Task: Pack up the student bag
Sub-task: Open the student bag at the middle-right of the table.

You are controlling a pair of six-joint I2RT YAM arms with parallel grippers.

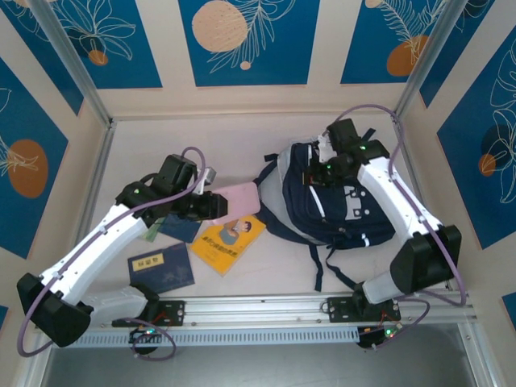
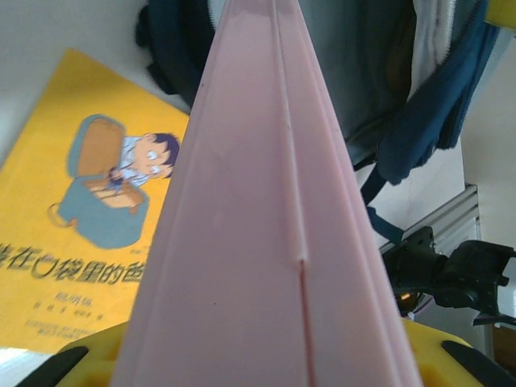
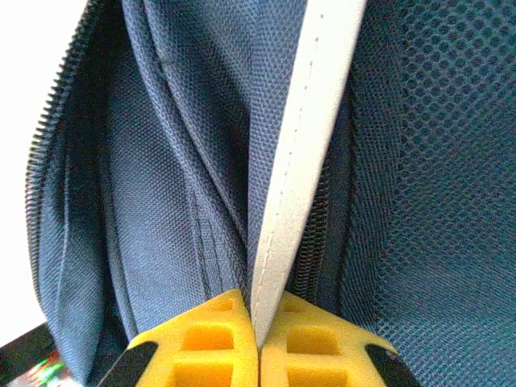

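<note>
left fingers clamp smooth pink pencil case, centre frame | right fingers pinch stitched grey trim on woven navy student bag | glossy yellow picture book below pencil case

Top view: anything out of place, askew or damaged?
Nothing spilled or damaged. The student bag lies flat, straps trailing toward the rail; yellow book and navy booklet lie skewed. The left gripper holds a pink pencil case; the right gripper pinches the bag's grey trim.
</note>
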